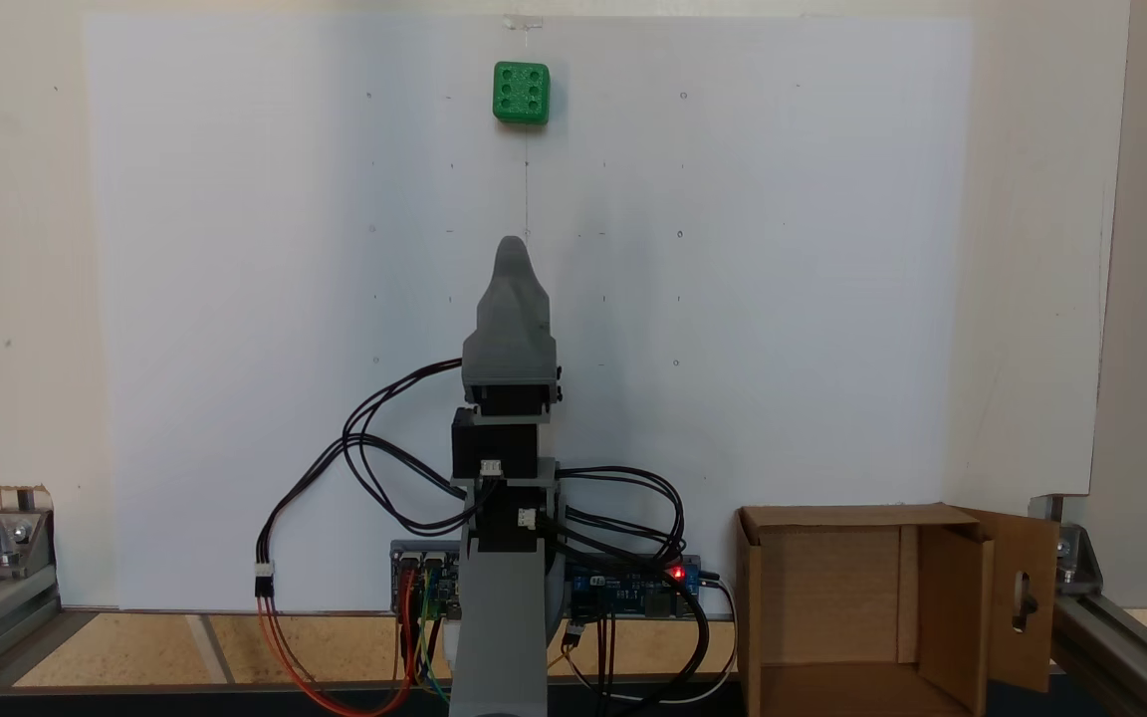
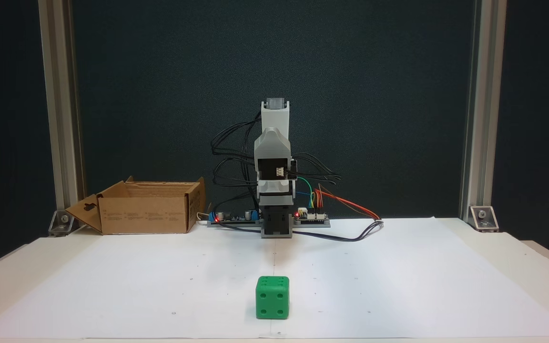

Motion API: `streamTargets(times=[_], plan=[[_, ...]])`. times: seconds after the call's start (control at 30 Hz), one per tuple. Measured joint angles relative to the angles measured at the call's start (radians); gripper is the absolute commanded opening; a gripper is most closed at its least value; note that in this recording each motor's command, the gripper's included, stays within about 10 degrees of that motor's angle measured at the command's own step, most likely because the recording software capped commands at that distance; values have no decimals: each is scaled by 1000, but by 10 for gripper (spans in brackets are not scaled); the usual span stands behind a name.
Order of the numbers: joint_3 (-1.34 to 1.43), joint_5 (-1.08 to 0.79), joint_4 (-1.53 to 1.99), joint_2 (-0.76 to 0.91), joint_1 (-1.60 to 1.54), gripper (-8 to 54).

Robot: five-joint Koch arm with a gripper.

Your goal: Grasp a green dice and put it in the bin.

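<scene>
The green dice [image 1: 521, 93] sits alone on the white paper [image 1: 235, 299] that covers the surface [image 1: 1032, 249]. In the fixed view from above, the dice is straight out in front of the arm [image 1: 509, 418] and well apart from it, and its top face has six dots. The fixed view from the front [image 2: 272, 297] shows what the first one cannot: a side face with four dots.

The tool [image 1: 512, 244] is folded up on the arm and points toward the dice. It holds nothing. Its two parts seem to lie one behind the other, so I cannot tell if it is open or closed.

The bin [image 1: 862, 607] is a brown cardboard box beside the base of the arm, far from the dice. From above you can look down inside it and see its flap with a keyhole-shaped hole [image 1: 1024, 597]. From the front, the bin [image 2: 146, 214] shows its outer wall, which has small lines of print, too small to read.

Next to the arm's base are little circuit boards [image 2: 312, 216] with red lights and colored wires [image 2: 341, 200].
</scene>
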Motion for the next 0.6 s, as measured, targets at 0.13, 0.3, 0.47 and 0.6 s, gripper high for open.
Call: streamTargets(times=[0.13,0.3,0.47,0.6], plan=[[0,0,0,2,2,446],[0,0,0,0,2,446],[0,0,0,2,6,443],[0,0,0,2,18,440]])
